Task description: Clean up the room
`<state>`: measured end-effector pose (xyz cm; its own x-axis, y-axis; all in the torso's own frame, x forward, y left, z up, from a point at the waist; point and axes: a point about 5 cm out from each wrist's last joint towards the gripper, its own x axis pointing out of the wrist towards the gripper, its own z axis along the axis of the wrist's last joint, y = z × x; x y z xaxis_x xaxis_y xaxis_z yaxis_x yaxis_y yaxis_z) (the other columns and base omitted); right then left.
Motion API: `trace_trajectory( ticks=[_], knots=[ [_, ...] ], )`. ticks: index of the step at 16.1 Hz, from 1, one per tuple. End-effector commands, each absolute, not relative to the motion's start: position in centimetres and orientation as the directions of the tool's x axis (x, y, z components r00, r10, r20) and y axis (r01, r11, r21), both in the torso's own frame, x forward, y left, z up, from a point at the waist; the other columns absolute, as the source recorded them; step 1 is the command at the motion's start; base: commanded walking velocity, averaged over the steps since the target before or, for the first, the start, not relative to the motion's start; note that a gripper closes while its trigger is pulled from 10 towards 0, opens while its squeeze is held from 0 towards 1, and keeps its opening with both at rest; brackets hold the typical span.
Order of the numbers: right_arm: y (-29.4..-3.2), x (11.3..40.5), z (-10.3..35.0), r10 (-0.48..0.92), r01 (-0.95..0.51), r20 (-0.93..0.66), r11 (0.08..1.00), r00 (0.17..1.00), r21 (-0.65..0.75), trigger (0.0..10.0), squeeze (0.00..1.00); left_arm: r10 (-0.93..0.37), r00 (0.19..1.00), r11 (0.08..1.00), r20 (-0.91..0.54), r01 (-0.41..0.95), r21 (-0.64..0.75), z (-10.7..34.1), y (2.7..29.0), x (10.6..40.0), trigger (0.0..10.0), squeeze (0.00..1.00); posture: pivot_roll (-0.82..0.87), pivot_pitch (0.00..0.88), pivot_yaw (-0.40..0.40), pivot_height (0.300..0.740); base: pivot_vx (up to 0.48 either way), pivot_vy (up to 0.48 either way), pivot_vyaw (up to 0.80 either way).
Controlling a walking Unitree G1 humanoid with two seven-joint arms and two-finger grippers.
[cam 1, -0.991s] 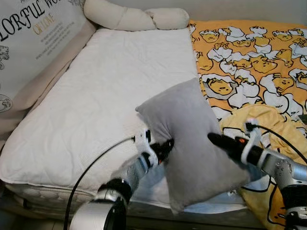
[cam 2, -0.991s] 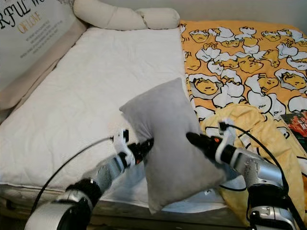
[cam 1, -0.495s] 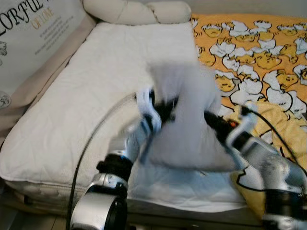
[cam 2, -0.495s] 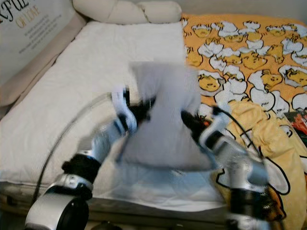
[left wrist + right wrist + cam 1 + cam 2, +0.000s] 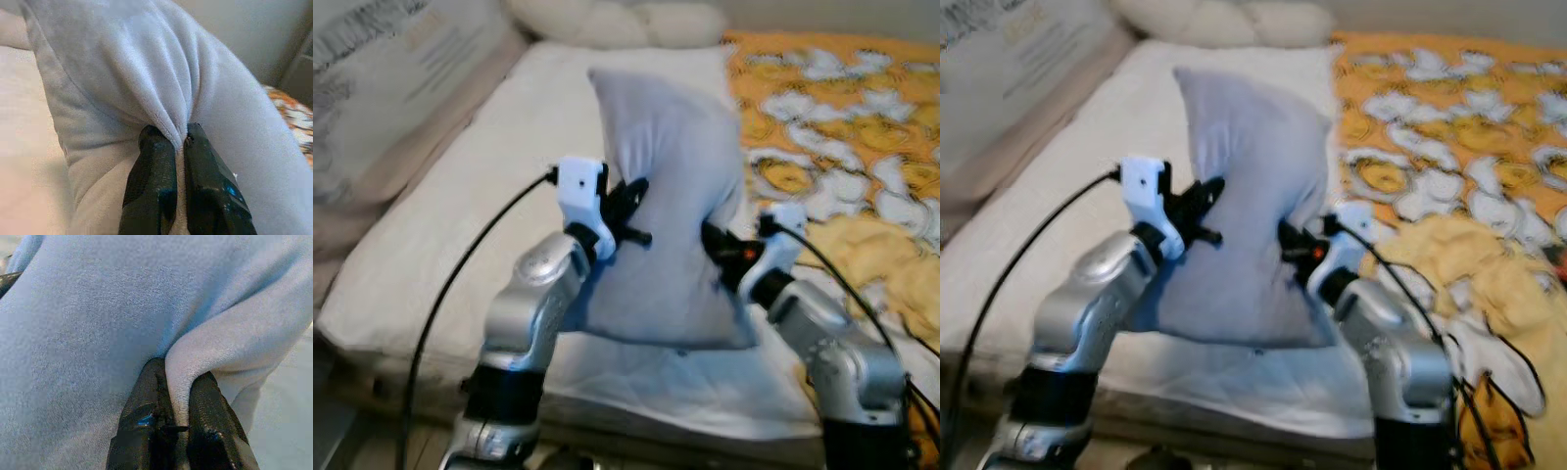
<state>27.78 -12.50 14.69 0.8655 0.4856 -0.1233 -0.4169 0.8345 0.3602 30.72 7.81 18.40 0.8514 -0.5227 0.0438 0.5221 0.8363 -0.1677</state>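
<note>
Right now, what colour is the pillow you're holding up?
Plain light grey pillow, no pattern; clearest in the left wrist view.

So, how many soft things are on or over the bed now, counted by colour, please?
Grey: 1, the grey pillow, held up by the left gripper and the right gripper.
Cream: 1, the long cream cushion at the head of the bed.
Yellow-orange: 2, the patterned blanket and the yellow cloth on it.
Total: 4.
</note>
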Motion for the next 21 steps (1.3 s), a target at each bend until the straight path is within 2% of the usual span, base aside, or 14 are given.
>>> trace_trajectory(
  ticks=[1, 2, 7, 10, 14, 21],
  knots=[
    [-10.1, 27.2, 16.6, 0.568, -0.526, -0.028, 0.78, 0.823, 0.339, 10.0, 0.0, -0.542, 0.84, 0.831, 0.018, 0.539, -0.138, 18.4, 7.1, 30.1, 10.0, 0.0, -0.03, 0.0, 0.031, 0.74, 0.0, 0.0, 0.8],
    [-9.7, 27.1, 16.5, 0.571, -0.531, -0.027, 0.779, 0.82, 0.334, 10.0, 0.0, -0.489, 0.872, 0.866, 0.009, 0.487, -0.109, 18.2, 8.1, 30.0, 10.0, 0.0, -0.03, 0.0, 0.028, 0.74, 0.0, 0.0, 0.8],
    [-9.6, 27.3, 16.0, 0.56, -0.518, -0.044, 0.791, 0.827, 0.325, 10.0, 0.0, -0.377, 0.926, 0.926, -0.01, 0.376, -0.043, 18.0, 10.2, 29.0, 10.0, 0.0, 0.0, 0.0, -0.003, 0.74, 0.0, 0.0, 0.8],
    [-10.0, 27.3, 15.0, 0.589, -0.534, -0.092, 0.78, 0.803, 0.327, 10.0, 0.0, -0.345, 0.939, 0.938, -0.018, 0.345, 0.034, 18.1, 10.6, 28.6, 10.0, 0.0, 0.02, 0.0, -0.008, 0.74, 0.0, 0.0, 0.8],
    [-10.4, 27.4, 13.6, 0.597, -0.527, -0.14, 0.778, 0.79, 0.341, 10.0, 0.0, -0.318, 0.948, 0.945, -0.03, 0.319, 0.069, 17.4, 10.7, 28.0, 10.0, 0.0, 0.03, 0.0, -0.013, 0.74, 0.0, 0.0, 0.8],
    [-12.1, 25.9, 12.3, 0.542, -0.461, -0.18, 0.815, 0.821, 0.35, 10.0, 0.0, -0.332, 0.942, 0.936, -0.051, 0.336, 0.101, 16.8, 11.2, 27.5, 10.0, 0.0, 0.0, 0.0, 0.066, 0.74, 0.0, 0.0, 0.8]
  ],
)
